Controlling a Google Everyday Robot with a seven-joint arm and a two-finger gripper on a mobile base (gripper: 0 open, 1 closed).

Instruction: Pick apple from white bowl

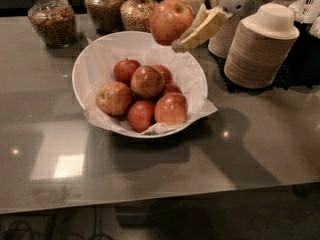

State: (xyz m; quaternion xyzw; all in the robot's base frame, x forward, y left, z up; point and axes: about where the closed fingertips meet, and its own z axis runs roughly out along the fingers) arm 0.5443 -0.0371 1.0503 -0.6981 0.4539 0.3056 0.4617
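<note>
My gripper [181, 15] comes in from the upper right and is shut on a red apple [170, 20] with a yellow blush. It holds the apple in the air above the far right rim of the white bowl [82, 69]. The bowl is lined with crinkled white paper and holds several more apples [147, 81] piled in its middle.
Three glass jars of grains [49, 18] stand behind the bowl at the back of the grey counter [260, 139]. Stacks of tan paper bowls with white lids [261, 44] stand to the right. The counter's front edge runs along the bottom.
</note>
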